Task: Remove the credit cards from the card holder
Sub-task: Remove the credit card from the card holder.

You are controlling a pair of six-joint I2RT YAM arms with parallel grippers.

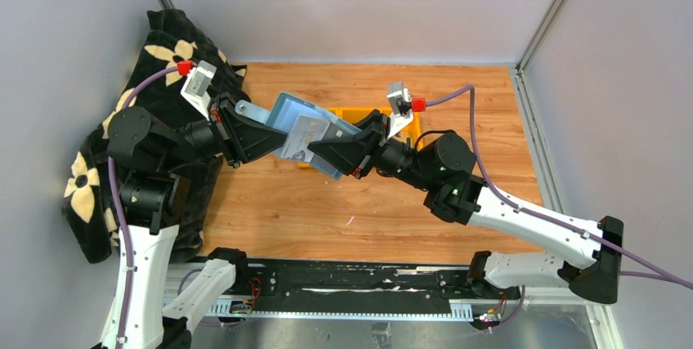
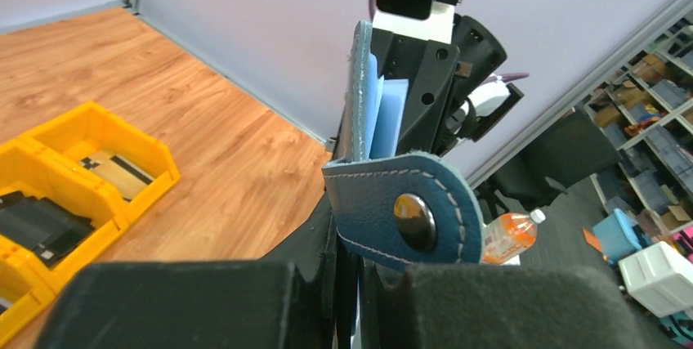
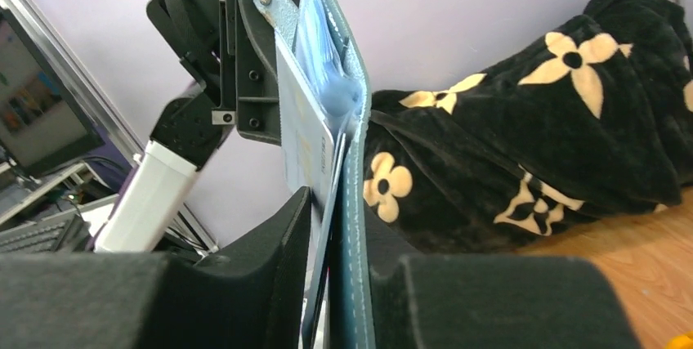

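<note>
The teal-blue card holder [image 1: 286, 109] hangs open above the table between both arms. My left gripper [image 1: 255, 133] is shut on its end by the strap tab [image 2: 400, 202] with the round snap. A silvery-grey credit card [image 1: 304, 138] sticks out of the pale-blue inside. My right gripper [image 1: 325, 153] has closed in on this card [image 3: 306, 140] and the holder's cover [image 3: 353, 202]. One pad lies against the cover. The other pad's tip is at the card's face. In the left wrist view, my left gripper [image 2: 359, 284] pinches the holder's layers.
Yellow bins [image 1: 359, 114] stand on the wooden table behind the holder. In the left wrist view one bin [image 2: 82, 132] holds a pale card [image 2: 118, 169] and another a dark card [image 2: 41, 230]. A black flowered blanket [image 1: 163, 79] is heaped at the left wall.
</note>
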